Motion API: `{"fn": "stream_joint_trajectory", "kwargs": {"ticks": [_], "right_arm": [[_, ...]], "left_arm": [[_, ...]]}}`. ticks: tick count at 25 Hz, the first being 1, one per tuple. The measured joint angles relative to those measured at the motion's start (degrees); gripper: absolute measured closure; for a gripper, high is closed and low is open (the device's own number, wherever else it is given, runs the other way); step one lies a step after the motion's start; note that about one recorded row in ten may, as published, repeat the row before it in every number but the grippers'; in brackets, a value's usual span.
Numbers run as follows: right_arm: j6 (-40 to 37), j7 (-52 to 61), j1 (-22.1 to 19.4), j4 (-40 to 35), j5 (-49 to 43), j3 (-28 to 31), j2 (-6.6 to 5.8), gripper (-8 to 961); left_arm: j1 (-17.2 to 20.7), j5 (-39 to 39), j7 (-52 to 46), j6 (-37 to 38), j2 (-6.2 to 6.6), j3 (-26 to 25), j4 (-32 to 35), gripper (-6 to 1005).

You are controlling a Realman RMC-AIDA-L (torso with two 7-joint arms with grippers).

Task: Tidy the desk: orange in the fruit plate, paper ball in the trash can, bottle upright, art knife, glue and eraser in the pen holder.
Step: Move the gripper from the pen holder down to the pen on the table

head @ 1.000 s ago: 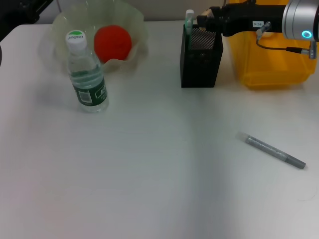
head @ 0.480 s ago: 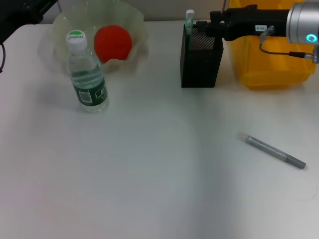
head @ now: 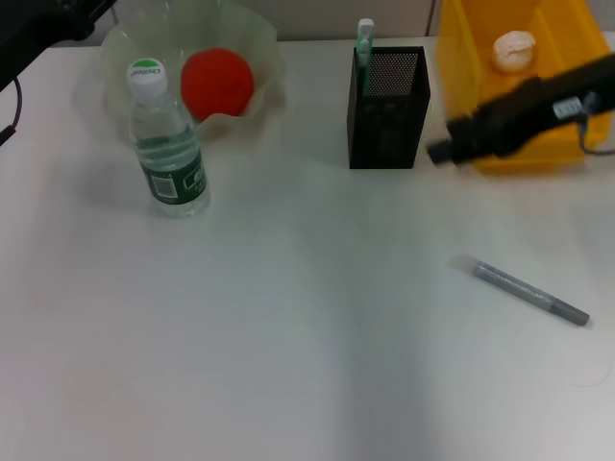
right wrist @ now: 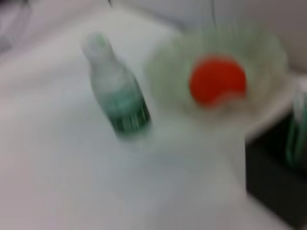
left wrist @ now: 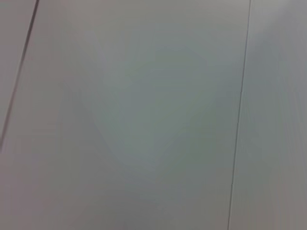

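My right gripper (head: 440, 152) hangs over the desk (head: 288, 317) just beside the pen holder (head: 387, 108), in front of the yellow trash can (head: 461, 58) that holds the paper ball (head: 512, 48); whether its fingers are parted I cannot tell. The orange (head: 217, 83) sits in the fruit plate (head: 259, 43), the bottle (head: 165, 144) stands upright, and the art knife (head: 530, 292) lies flat on the desk near me. My left arm is parked at the far left corner

Right gripper (head: 440, 153): formerly over the pen holder (head: 387, 108) at the far edge, level with its rim; now drawn back at about the same height, in front of the yellow trash can (head: 519, 96), just right of the holder's base. Whether its fingers are parted cannot be made out.

Paper ball (head: 512, 48): formerly hidden behind the right arm; now exposed inside the trash can.
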Motion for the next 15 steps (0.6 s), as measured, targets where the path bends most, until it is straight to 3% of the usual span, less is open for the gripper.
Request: {"fn": "stream_joint_trajectory", "kwargs": {"ticks": [4, 7, 15], "right_arm": [[-3.1, 1.9, 0.8, -1.5, -9.6, -4.1, 0.99, 447], [-2.8, 2.7, 2.2, 2.3, -15.6, -9.0, 1.36, 448], [1.1, 2.8, 4.7, 10.4, -17.8, -12.4, 1.39, 491]], "left_arm": [[-0.1, 0.0, -0.2, -0.1, -0.03, 0.0, 0.0, 388], [-0.2, 0.0, -0.2, -0.1, -0.13, 0.1, 0.0, 388], [-0.2, 0.0, -0.2, -0.1, -0.18, 0.2, -0.1, 388]]}}
